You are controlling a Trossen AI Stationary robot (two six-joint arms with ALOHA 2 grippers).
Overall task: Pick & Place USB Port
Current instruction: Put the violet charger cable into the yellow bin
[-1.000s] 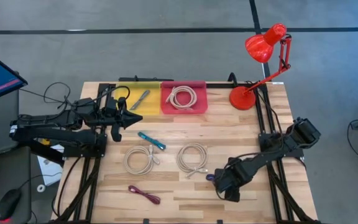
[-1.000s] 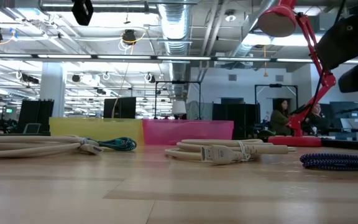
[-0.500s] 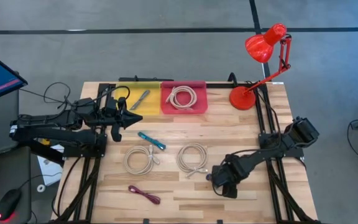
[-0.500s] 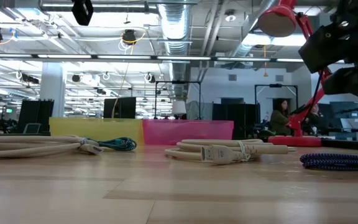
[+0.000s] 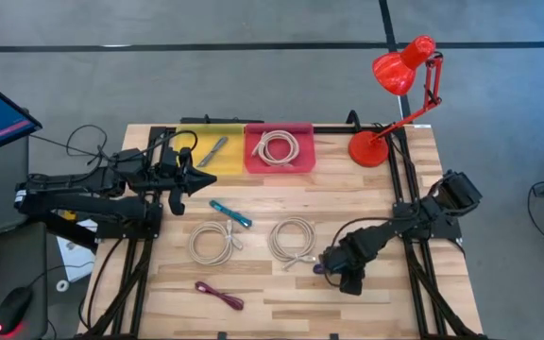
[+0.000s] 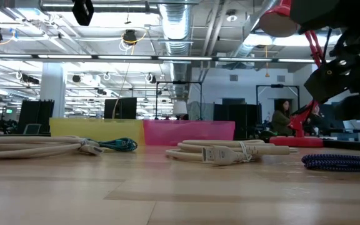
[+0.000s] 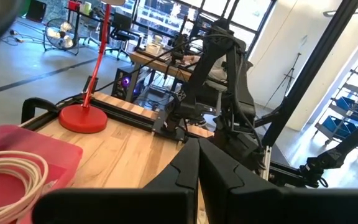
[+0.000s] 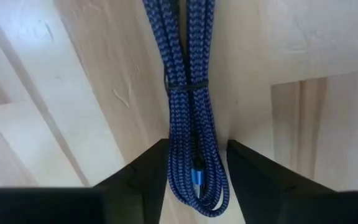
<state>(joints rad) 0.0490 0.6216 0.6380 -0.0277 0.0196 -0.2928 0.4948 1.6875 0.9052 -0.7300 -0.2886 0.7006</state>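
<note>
A dark blue braided USB cable bundle (image 8: 190,106), tied at its middle by a thin band, lies flat on the wooden table right of centre (image 5: 318,269) and shows at the right in the low view (image 6: 341,162). My right gripper (image 8: 197,147) points steeply down over it, open, one finger on each side of the bundle's looped end; in the high view the gripper (image 5: 336,268) covers most of the bundle. My left gripper (image 5: 206,178) waits shut and level at the table's left, above the yellow bin's near side. My right gripper comes from above, its fingers (image 8: 155,163) astride the looped end of the bundle (image 8: 199,186), across the cable's run. The strands fill the gap between them; whether the fingers touch I cannot tell. The bundle lies on the table.
Two white cable coils (image 5: 213,242) (image 5: 294,239) lie at mid-table, one just left of the blue bundle. A teal cable (image 5: 229,212) and a magenta one (image 5: 219,296) lie farther left. A pink bin (image 5: 280,162), a yellow bin (image 5: 196,144) and a red lamp (image 5: 371,149) stand along the far edge.
My right gripper has come down toward the table and shifted a little toward the far edge, settling over the blue bundle. In the low view the arm has sunk lower at the right. The cables have stayed put.
</note>
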